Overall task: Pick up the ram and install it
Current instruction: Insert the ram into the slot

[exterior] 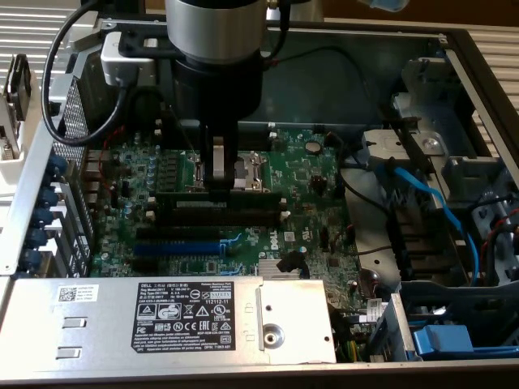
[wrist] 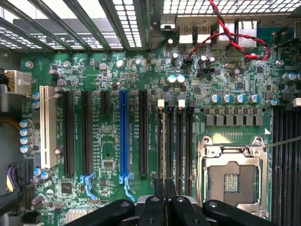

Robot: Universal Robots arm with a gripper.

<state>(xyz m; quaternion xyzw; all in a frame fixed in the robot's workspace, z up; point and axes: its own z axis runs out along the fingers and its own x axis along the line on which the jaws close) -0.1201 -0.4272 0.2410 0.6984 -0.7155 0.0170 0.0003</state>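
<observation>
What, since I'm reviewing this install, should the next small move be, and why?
Probably ease straight down. The gripper seems shut on the ram, which lies level along the black memory slots and does not look seated yet.

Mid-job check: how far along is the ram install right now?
Done: the ram is picked up; the claw is closed on its middle. In hand: the stick sits lengthwise along the black memory slots, with the claw low over them in the wrist view. Left: seating. I cannot tell whether it is pushed home or whether the white end clips have latched.
</observation>
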